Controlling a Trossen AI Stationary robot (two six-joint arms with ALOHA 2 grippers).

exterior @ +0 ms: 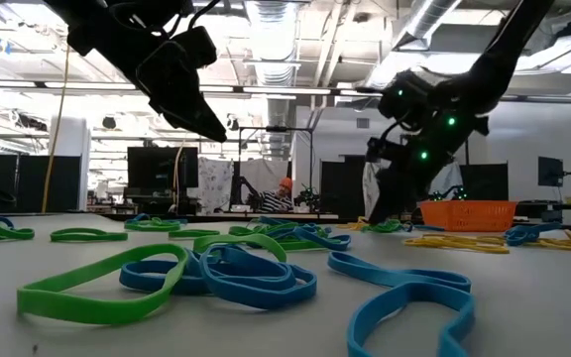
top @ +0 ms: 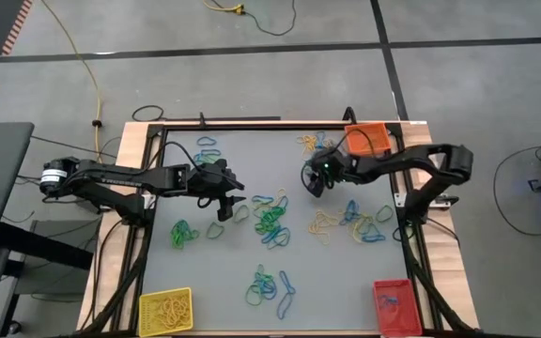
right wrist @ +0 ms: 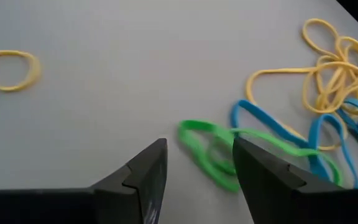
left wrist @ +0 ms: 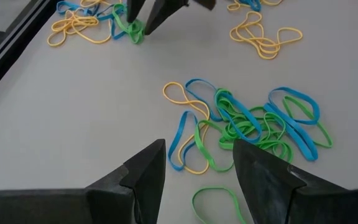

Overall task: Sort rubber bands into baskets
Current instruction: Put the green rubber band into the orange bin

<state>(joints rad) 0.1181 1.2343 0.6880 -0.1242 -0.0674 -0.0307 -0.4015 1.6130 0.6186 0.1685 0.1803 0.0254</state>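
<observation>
You are looking down on a grey table [top: 242,169] strewn with yellow, green and blue bands [top: 270,218]. Take the orange basket [top: 368,138] at the table's far right corner as your landmark. Your right gripper [top: 314,178] hangs just left of it, above the table, fingers [right wrist: 143,177] apart and empty, with a green band [right wrist: 207,151] lying on the table right under the gap. Your left gripper [top: 225,199] is farther left of the basket, near the table's middle, fingers [left wrist: 145,177] also apart and empty, just left of a tangle of green, blue and yellow bands. The yellow basket [top: 165,311] and red basket [top: 395,305] sit at the near corners, well apart from the orange one.
</observation>
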